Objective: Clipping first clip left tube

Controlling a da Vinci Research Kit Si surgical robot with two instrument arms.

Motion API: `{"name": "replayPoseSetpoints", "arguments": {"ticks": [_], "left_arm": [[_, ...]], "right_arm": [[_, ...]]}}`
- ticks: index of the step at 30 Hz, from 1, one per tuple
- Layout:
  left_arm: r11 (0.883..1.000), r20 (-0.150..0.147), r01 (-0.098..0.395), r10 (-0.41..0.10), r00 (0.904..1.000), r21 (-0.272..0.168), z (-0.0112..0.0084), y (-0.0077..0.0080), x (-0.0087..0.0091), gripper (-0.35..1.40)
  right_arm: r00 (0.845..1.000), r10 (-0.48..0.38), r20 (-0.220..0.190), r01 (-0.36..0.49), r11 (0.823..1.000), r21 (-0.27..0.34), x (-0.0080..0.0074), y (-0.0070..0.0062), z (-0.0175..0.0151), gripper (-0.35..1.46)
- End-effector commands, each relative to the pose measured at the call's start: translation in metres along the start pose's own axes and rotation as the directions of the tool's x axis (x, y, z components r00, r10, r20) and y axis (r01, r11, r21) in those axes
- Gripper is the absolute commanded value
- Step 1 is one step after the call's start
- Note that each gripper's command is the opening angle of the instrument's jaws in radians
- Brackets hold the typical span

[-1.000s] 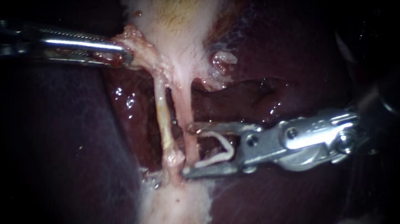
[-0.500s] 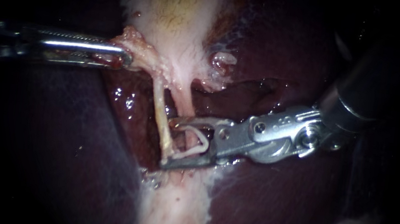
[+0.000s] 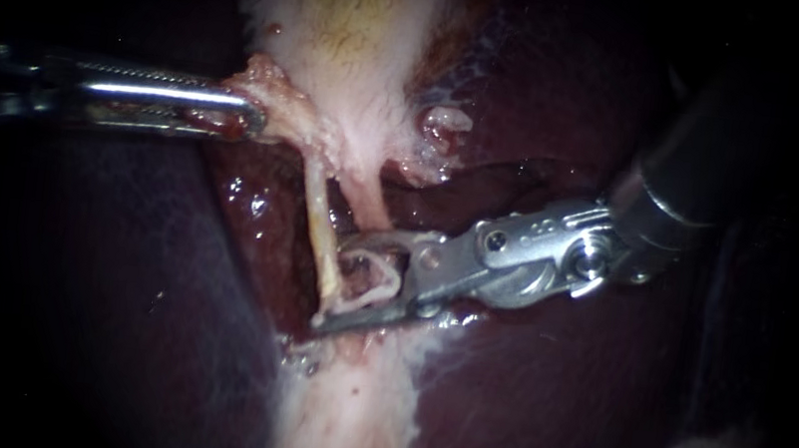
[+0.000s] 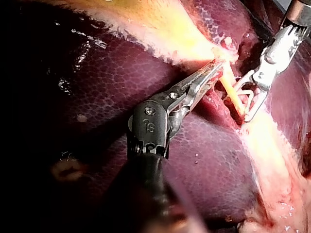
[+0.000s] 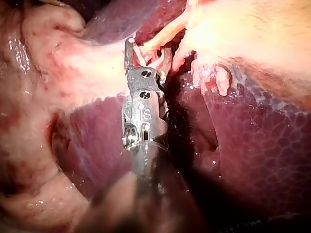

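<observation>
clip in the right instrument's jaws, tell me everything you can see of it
The clip is a small whitish, plastic-looking band bent into an open V, closed end toward the jaws' hinge. It sits between the jaws of the right instrument, one leg along each jaw, not squeezed flat. Its open end reaches the pale left tube; pink tissue shows inside it. Whether it straddles the tube is unclear.

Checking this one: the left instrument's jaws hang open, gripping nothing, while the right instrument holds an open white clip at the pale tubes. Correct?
No. The endoscope view shows the slender metal left instrument with its jaws shut on pale ragged tissue above the tubes. The rest holds: the right instrument holds an open white clip at the pale tubes.
</observation>
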State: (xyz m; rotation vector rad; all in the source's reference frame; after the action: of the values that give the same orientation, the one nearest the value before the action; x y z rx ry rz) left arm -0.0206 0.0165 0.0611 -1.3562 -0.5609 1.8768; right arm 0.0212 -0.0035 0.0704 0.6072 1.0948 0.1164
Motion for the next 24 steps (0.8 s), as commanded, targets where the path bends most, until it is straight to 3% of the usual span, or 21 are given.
{"name": "replayPoseSetpoints", "arguments": {"ticks": [1,10,17,24], "left_arm": [[1.0,-0.001,0.0,0.0,1.0,0.0,0.0,0.0,0.0,-0.35],[1.0,-0.001,0.0,0.0,1.0,-0.001,0.0,-0.0004,0.0,-0.35],[1.0,0.0,0.0,0.0,1.0,-0.003,0.0,-0.0009,-0.0001,-0.35],[1.0,0.0,0.0,0.0,1.0,-0.003,0.0,-0.001,-0.0001,-0.35]], "right_arm": [[1.0,0.001,-0.013,-0.001,1.0,0.015,0.0,-0.0003,0.0003,0.5],[0.996,-0.002,-0.084,0.013,0.991,0.13,0.0008,-0.003,0.0012,0.5],[0.992,-0.006,-0.124,0.032,0.978,0.206,0.0028,-0.0062,0.0023,0.48],[0.991,-0.007,-0.135,0.038,0.973,0.229,0.004,-0.0073,0.0033,0.45]]}}
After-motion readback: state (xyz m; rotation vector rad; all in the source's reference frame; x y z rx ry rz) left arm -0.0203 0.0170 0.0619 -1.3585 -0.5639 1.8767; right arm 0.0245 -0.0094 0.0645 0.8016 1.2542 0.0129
